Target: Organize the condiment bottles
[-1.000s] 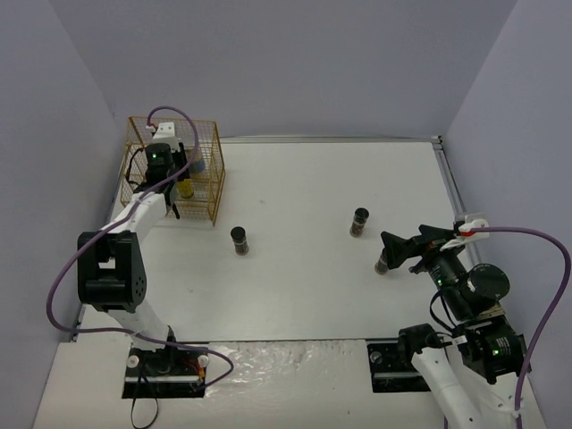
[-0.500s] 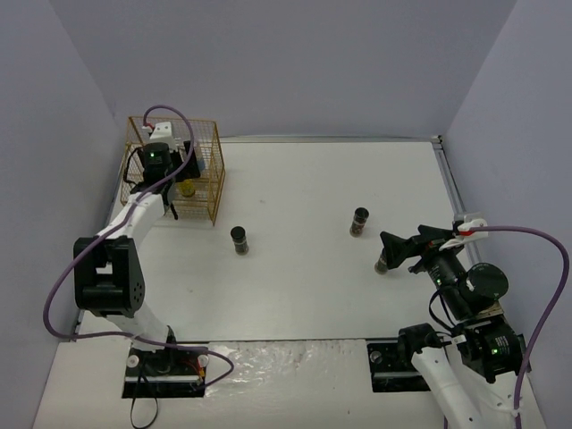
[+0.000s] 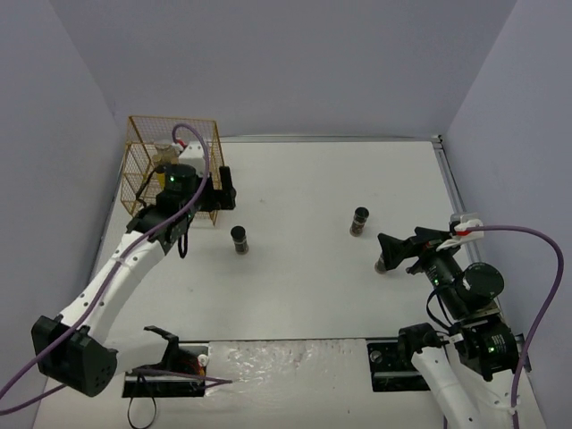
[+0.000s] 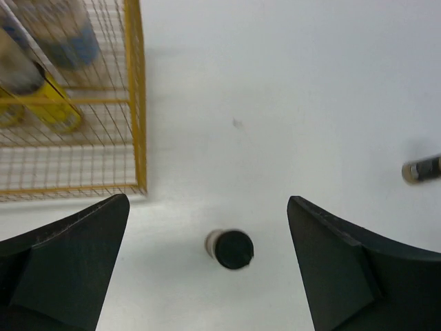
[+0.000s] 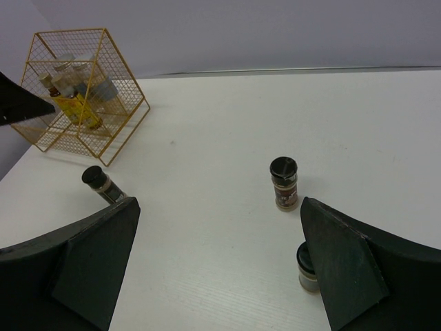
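Several condiment bottles stand inside the gold wire rack point(image 3: 147, 170): yellow-labelled ones point(image 4: 56, 112) point(image 5: 79, 110) and blue-labelled jars point(image 4: 71, 38) point(image 5: 103, 88). Three dark black-lidded jars stand on the table: one left of centre point(image 3: 239, 239) point(image 4: 231, 249) point(image 5: 102, 185), one right of centre point(image 3: 359, 221) point(image 5: 284, 183), one by the right fingers point(image 3: 380, 265) point(image 5: 308, 266). My left gripper point(image 3: 217, 191) point(image 4: 208, 224) is open and empty, just right of the rack and above the left jar. My right gripper point(image 3: 386, 253) point(image 5: 219, 207) is open and empty, high over the table, with the nearest jar beside its right finger.
The white table point(image 3: 304, 295) is boxed in by grey walls on the left, back and right. The rack sits in the far left corner. A raised rail point(image 3: 444, 174) runs along the table's right edge.
My left gripper opened, leaving the yellow-labelled bottle in the rack, and pulled out of the rack to the right, over the left dark jar. The right arm has barely moved.
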`<move>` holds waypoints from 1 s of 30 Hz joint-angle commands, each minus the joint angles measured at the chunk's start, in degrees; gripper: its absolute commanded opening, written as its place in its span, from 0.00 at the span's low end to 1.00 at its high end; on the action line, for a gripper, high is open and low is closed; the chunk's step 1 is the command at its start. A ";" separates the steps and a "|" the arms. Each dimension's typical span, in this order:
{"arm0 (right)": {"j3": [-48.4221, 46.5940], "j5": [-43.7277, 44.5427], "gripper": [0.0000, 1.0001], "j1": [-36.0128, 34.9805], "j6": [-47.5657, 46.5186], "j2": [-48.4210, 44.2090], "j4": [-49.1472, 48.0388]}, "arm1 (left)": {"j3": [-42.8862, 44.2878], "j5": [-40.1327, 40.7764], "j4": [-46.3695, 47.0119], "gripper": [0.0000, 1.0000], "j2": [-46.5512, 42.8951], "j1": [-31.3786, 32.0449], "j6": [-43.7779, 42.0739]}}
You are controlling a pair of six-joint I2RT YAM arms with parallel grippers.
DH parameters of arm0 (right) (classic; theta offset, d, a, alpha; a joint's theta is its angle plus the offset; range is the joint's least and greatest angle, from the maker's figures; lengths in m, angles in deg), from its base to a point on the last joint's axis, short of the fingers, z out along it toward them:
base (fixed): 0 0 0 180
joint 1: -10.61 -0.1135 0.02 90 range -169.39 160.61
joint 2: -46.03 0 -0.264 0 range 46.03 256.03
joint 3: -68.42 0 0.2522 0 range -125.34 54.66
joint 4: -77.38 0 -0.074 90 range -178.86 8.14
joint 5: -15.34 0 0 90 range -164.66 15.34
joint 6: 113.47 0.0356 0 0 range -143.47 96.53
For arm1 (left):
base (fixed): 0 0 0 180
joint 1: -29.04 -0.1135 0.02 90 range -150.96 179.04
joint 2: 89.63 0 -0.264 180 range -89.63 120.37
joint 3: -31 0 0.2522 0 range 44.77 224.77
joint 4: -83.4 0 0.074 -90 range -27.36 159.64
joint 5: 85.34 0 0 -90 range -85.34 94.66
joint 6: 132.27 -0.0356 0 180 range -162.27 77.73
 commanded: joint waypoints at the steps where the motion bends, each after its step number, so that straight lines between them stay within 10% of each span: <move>1: 0.33 -1.16 1.00 -0.17 0.08 -0.76 -5.76 | -6.75 5.27 -0.26 0.97 -2.33 6.81 1.56; 18: 1.48 -1.06 1.00 -0.25 0.43 -2.65 -5.87 | -7.42 12.38 3.52 0.96 8.38 12.68 9.67; 30: 1.63 -0.92 1.00 -0.25 0.14 -3.52 -5.95 | -7.52 13.88 4.45 0.67 11.73 12.95 9.77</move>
